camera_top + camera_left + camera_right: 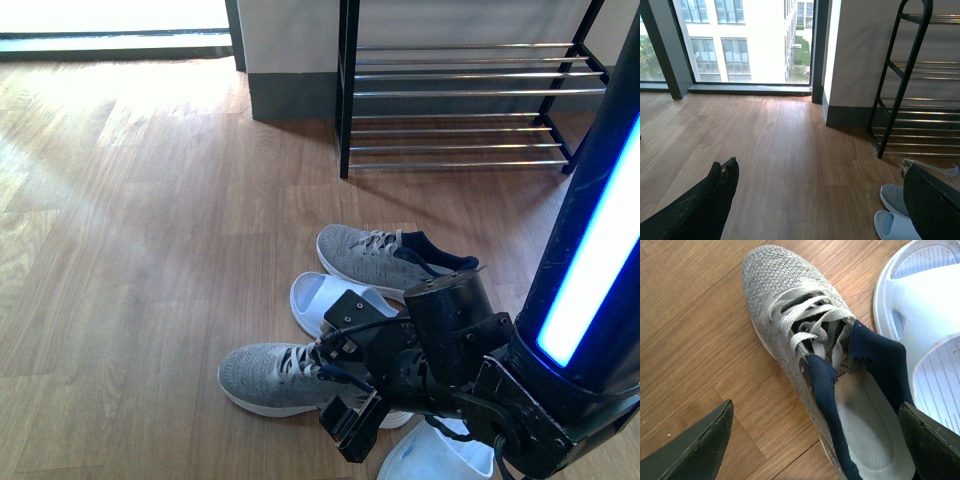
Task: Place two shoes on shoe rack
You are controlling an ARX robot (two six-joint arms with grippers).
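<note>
Since the shoe rack (460,100) stands by the wall with neither of the 2 shoes on its chrome rods, and both shoes lie on the wooden floor (150,250) well apart from it, the task looks barely begun and the step in hand is the first pickup. The right tool (816,405) hangs over the nearer shoe (805,350) with its fingers spread wide, 1 to each side of the heel end, gripping nothing. To do this well, I would lower it straight until the fingers straddle the shoe beside the opening. The outer finger must stay clear of the white slipper (925,315) lying just beside the shoe, and the grip should close on the firm sole edge rather than the soft knit. The left tool (821,165) is likewise spread apart and empty, above bare floor. The farther shoe (385,258) lies beyond the slipper, nearer the rack.

The nearer shoe sits upright on its thick white sole, toe toward the robot's left. Its upper is grey knit, the dark navy collar lining gapes open over a pale insole, and the flat laces (810,325) cross loosely.
</note>
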